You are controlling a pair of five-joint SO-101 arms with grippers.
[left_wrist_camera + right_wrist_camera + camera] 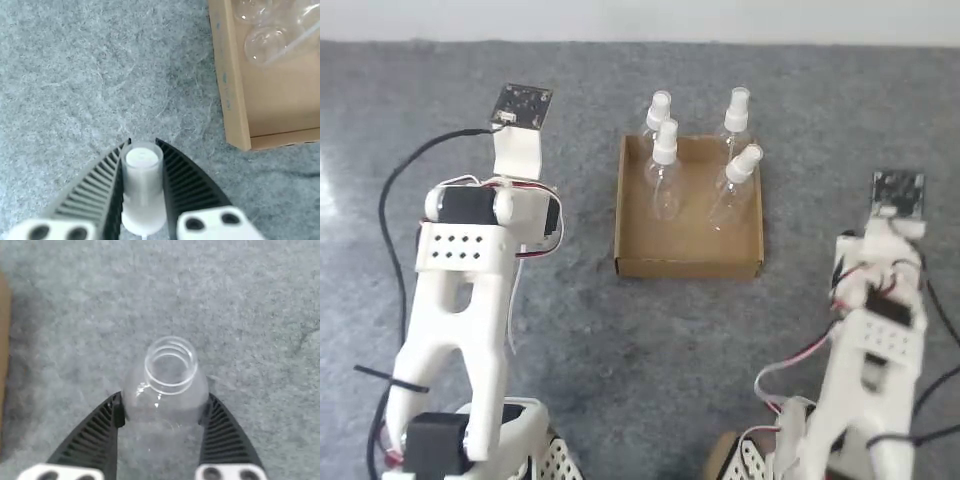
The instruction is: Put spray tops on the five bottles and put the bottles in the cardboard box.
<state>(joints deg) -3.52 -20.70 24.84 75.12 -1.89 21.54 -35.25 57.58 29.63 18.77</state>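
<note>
Nearby, cardboard box (688,266) with capped bottles (665,186).

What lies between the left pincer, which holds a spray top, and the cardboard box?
Bare grey mat and nothing else. The left wrist view shows it between the left pincer, shut on the spray top, and the box.

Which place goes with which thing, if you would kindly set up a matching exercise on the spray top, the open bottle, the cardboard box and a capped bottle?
Things:
1. spray top
2. open bottle
3. cardboard box
4. capped bottle

Places:
A. inside the cardboard box
B. clamped in the right jaws
C. on the grey table, with bottles in it
D. clamped in the left jaws

Pairs: 1-D, 2-B, 3-C, 4-A.
</note>
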